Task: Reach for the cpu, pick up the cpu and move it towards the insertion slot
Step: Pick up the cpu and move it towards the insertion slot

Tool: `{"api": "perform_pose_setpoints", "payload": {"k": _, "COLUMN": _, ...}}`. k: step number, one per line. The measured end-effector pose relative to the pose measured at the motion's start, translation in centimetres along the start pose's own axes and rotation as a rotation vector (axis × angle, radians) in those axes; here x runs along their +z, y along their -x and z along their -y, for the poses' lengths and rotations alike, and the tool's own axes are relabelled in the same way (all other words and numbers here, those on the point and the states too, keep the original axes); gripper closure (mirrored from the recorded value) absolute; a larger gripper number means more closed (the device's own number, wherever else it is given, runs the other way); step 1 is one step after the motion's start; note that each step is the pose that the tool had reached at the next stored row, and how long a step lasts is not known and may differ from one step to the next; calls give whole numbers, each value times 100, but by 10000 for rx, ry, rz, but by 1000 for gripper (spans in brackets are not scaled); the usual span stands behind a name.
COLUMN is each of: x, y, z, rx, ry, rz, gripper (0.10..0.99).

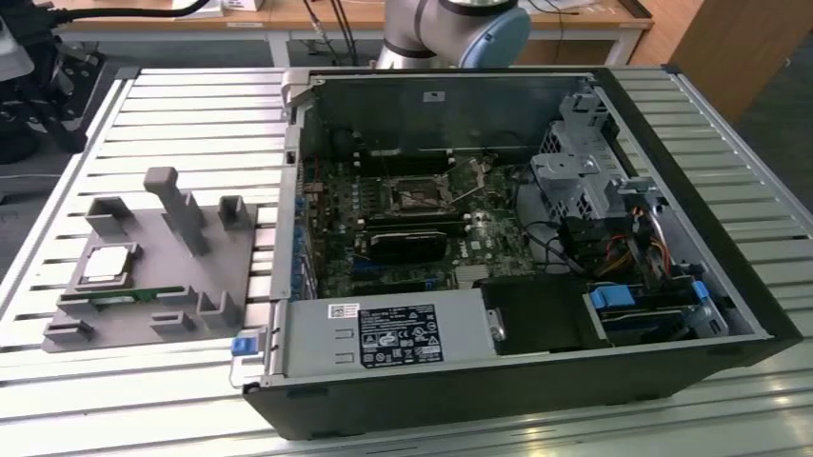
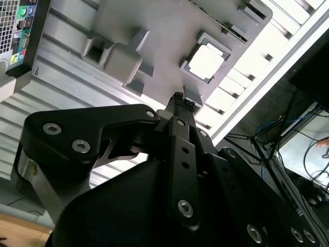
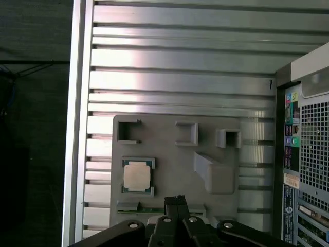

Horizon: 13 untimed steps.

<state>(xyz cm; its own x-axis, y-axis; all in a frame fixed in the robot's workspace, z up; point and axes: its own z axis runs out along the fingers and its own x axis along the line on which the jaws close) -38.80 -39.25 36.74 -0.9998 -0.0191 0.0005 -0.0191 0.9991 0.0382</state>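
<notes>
Tool (image 3: 177, 198) clenched, empty, over grey holder (image 3: 169, 154); cpu (image 3: 138, 176) lies nr tool tips, w/o touching, in holder recess.

I log a small square silvery-grey metal cpu (image 3: 138, 176), green at the rim. It sits on a matte mid-grey plastic holder plate (image 1: 190, 286), near the edge of the table at the exterior view's left. The slatted aluminium table (image 1: 190, 114) is bright silver, ribbed in parallel bands. A thin green memory stick (image 1: 112, 296) shows too.

The metal computer case (image 1: 508, 390) is black, with a dark green circuit board (image 1: 333, 238) inside. The square insertion slot (image 1: 417, 197) has a silver frame and a dark centre. A plastic latch (image 1: 246, 345) is blue. The matte gripper (image 3: 177, 197) is black with silver screw heads.
</notes>
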Motion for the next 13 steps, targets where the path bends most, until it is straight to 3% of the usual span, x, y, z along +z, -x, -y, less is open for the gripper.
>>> {"api": "perform_pose_setpoints", "payload": {"k": 5, "x": 4, "y": -49, "z": -1, "rx": 0, "ry": 0, "rz": 0, "gripper": 980}}
{"api": "perform_pose_setpoints", "payload": {"k": 13, "x": 7, "y": -192, "z": -3, "rx": 0, "ry": 0, "rz": 0, "gripper": 980}}
